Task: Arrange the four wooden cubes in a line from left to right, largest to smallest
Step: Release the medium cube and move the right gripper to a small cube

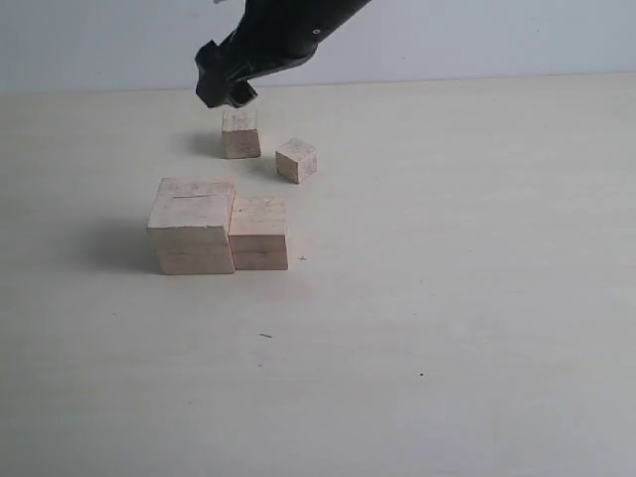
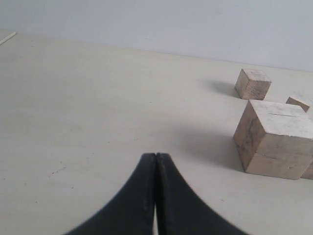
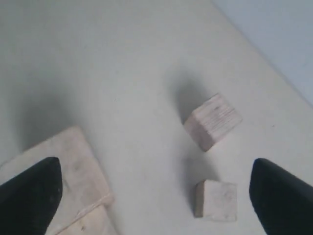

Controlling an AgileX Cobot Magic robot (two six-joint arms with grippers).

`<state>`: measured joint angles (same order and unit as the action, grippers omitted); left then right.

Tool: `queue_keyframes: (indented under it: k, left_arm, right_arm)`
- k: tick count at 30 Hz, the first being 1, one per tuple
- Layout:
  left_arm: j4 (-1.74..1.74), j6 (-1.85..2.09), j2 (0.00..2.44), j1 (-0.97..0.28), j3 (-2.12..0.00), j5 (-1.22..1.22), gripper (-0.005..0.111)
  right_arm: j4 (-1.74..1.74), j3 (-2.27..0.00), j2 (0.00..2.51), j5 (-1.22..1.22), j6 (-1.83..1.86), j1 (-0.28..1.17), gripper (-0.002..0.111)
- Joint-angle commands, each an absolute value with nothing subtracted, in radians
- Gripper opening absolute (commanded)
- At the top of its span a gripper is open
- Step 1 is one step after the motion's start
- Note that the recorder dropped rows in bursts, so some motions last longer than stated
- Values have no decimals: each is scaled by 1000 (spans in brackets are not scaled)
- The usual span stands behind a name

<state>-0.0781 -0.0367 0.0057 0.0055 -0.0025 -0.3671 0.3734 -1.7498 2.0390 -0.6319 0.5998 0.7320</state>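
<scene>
The largest cube (image 1: pixel 193 229) (image 2: pixel 274 139) (image 3: pixel 63 176), with a saw-line on top, stands on the table with the second cube (image 1: pixel 259 234) touching its right side. Farther back sit the third cube (image 1: pixel 240 133) (image 2: pixel 253 83) (image 3: pixel 212 121) and, turned at an angle, the smallest cube (image 1: pixel 296 160) (image 2: pixel 299 101) (image 3: pixel 215 198). My right gripper (image 1: pixel 227 87) (image 3: pixel 155 164) hovers open above these two back cubes; the smallest lies below, nearer one finger (image 3: pixel 281 196). My left gripper (image 2: pixel 155 156) is shut on nothing, well above bare table beside the largest cube, out of the exterior view.
The pale tabletop (image 1: pixel 447 298) stretches wide to the right and in front of the cubes. A plain wall (image 1: pixel 497 35) closes the back. The right arm (image 1: pixel 288 30) comes down from the top of the exterior view.
</scene>
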Motion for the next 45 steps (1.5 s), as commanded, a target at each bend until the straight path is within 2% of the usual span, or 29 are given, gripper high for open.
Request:
queue_keyframes:
  k: [1, 14, 24, 45]
  left_arm:
    - [-88, -35, 0, -1, 0, -356, 0]
    - [-88, -35, 0, -1, 0, -356, 0]
    - [-88, -35, 0, -1, 0, -356, 0]
    - [-88, -35, 0, -1, 0, -356, 0]
  right_arm:
    - [365, -1755, 2064, -457, 490, 732, 94]
    - [347, -2125, 2355, -416, 221, 732, 94]
    - [-31, -2389, 2562, -550, -198, 732, 94]
    - [-39, -2430, 2695, -550, -276, 732, 94]
